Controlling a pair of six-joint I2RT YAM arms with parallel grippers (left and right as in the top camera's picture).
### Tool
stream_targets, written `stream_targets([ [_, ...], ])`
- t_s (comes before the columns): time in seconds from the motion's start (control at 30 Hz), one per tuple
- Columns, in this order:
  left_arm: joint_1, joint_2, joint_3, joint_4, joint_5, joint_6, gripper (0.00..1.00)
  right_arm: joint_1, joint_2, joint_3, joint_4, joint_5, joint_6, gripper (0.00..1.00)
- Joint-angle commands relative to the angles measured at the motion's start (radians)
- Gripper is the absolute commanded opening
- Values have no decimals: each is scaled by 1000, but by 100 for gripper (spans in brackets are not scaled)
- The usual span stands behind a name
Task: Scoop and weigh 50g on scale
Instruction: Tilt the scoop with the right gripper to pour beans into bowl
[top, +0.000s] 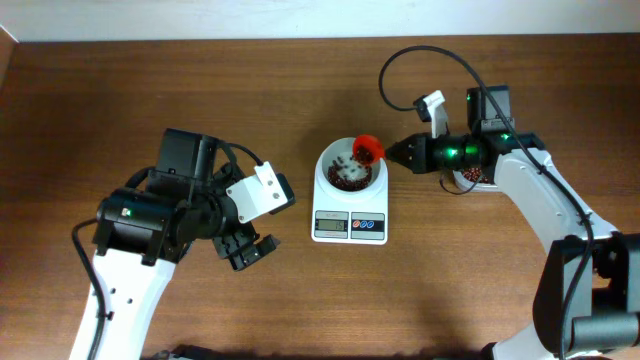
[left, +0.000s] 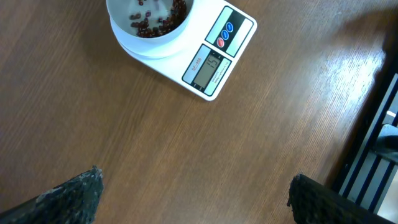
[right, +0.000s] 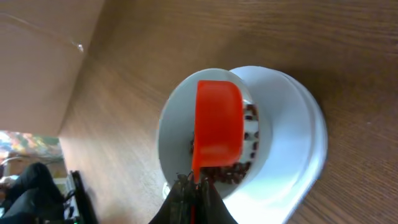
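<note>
The white scale (top: 349, 225) (left: 213, 65) sits mid-table with a white round bowl (top: 350, 172) (left: 149, 28) (right: 214, 134) on top. Dark red-brown beans (top: 349, 178) (left: 158, 22) (right: 227, 171) lie in the bowl. My right gripper (top: 392, 153) (right: 196, 186) is shut on the handle of an orange-red scoop (top: 367, 149) (right: 217, 127), which hangs tilted above the bowl's right side. My left gripper (top: 250, 250) (left: 196, 186) stands open over bare table, down-left of the scale, with nothing between its fingers.
A container of beans (top: 473, 178) shows partly behind my right arm at the right. The table's far edge runs along the top of the overhead view.
</note>
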Motion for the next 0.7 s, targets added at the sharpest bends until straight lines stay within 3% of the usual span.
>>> stream_targets([
  [0.0, 3, 4, 7, 0, 18, 19, 99, 5, 8, 2, -1, -59, -63, 4],
  [0.03, 3, 4, 7, 0, 18, 19, 99, 5, 8, 2, -3, 4, -11, 4],
  [0.23, 3, 4, 7, 0, 18, 19, 99, 5, 8, 2, -5, -11, -9, 4],
  [0.3, 3, 4, 7, 0, 18, 19, 99, 5, 8, 2, -4, -169, -157, 4],
  [0.37, 3, 4, 7, 0, 18, 19, 99, 5, 8, 2, -14, 63, 21, 4],
  [0.5, 3, 4, 7, 0, 18, 19, 99, 5, 8, 2, -8, 31, 18, 4],
  [0.53, 3, 4, 7, 0, 18, 19, 99, 5, 8, 2, -8, -3, 9, 4],
  [0.6, 3, 4, 7, 0, 18, 19, 99, 5, 8, 2, -9, -159, -159, 4],
  [0.67, 3, 4, 7, 0, 18, 19, 99, 5, 8, 2, -22, 31, -22, 4],
])
